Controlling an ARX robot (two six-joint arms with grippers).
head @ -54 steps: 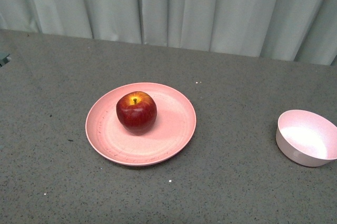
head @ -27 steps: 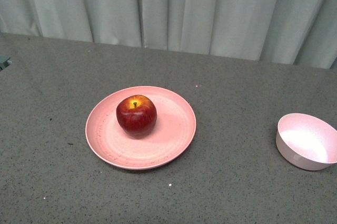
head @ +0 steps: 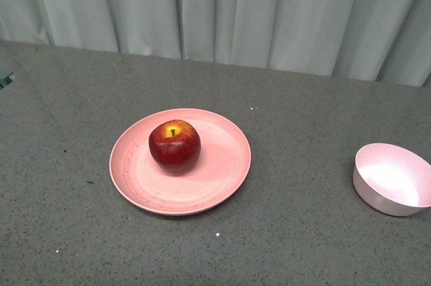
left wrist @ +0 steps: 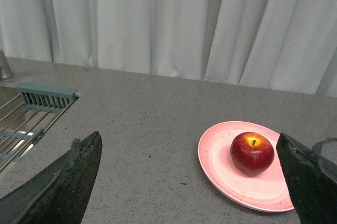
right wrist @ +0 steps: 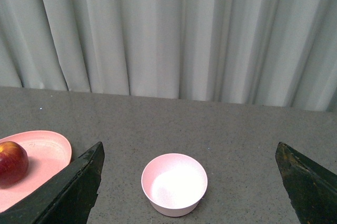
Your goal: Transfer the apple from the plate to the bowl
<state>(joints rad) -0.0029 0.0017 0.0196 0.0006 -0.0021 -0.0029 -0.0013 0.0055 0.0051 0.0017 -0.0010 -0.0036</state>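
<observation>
Front view first: a round, glossy dark red apple [head: 174,145], yellow-orange at the stem, sits stem-up on a wide, flat salmon-pink plate [head: 137,190], a touch left of the plate's middle. The small, deep, pale pink bowl [head: 376,197] stands empty, well apart to the right. Neither arm shows here.

My read on handling: firm and fairly heavy for its size, with waxy skin that could slip, and round enough to roll on that flat plate if nudged. Best taken across its widest belly, one jaw on each side, stem pointing up between them.

Over to the left wrist view: the left gripper [left wrist: 188,135] is spread wide with nothing in it, and the apple is ahead near its right-hand finger. Off to the far side is a sink [left wrist: 16,134] with a grey-green slatted drain rack [left wrist: 46,97].

Right wrist view: the right gripper [right wrist: 189,145] is likewise spread and empty, and the bowl sits squarely between its fingers.

Underfoot, a matte grey speckled countertop [head: 310,239], level and uncluttered between plate and bowl. Behind it hangs a pale pleated curtain [head: 236,10].
</observation>
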